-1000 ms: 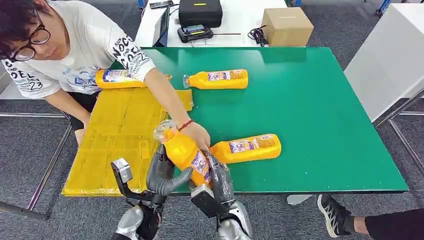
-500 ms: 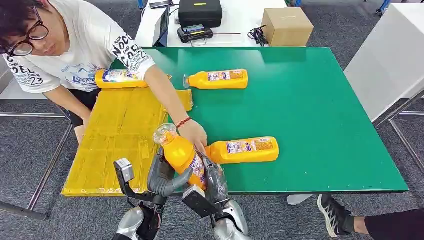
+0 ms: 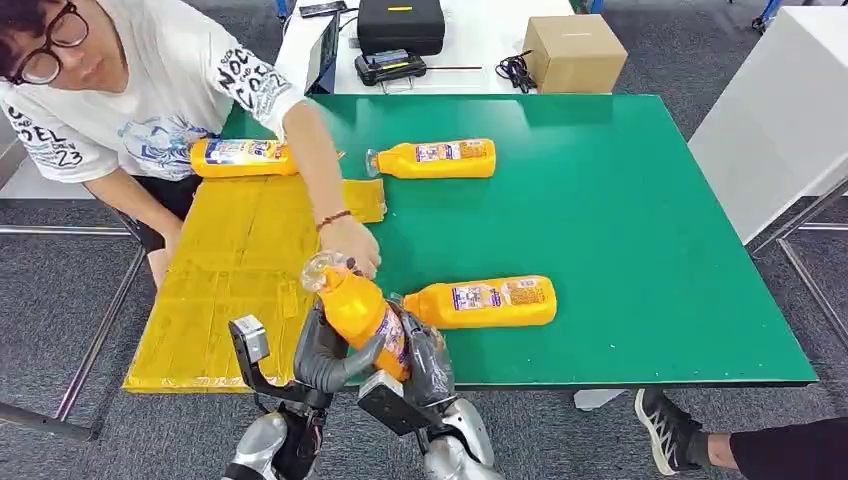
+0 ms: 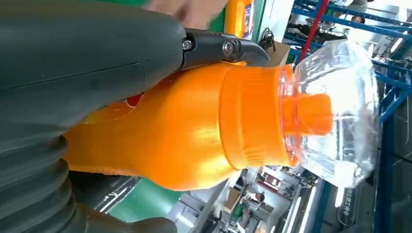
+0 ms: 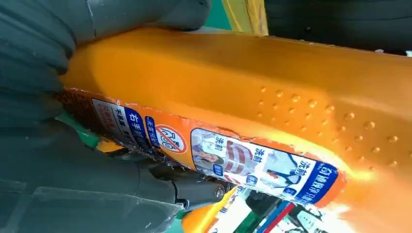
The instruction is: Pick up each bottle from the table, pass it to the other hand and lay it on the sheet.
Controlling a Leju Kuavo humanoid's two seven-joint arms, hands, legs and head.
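left hand (image 3: 325,352): fingers wrapped, gripping | right hand (image 3: 425,358): fingers wrapped, gripping

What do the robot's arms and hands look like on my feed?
Both arms are silver with rounded shells. The left hand has a thick grey thumb, darker fingers and a grey ribbed cover in its wrist view. The right hand is dark grey, with a black boxy module at each wrist.

Lab, green test table (image 3: 640,200), blue racking (image 4: 388,97)

Head view high, facing down over table (image 3: 650,200); 2 wrist views very close (both share bottle (image 3: 365,315)).
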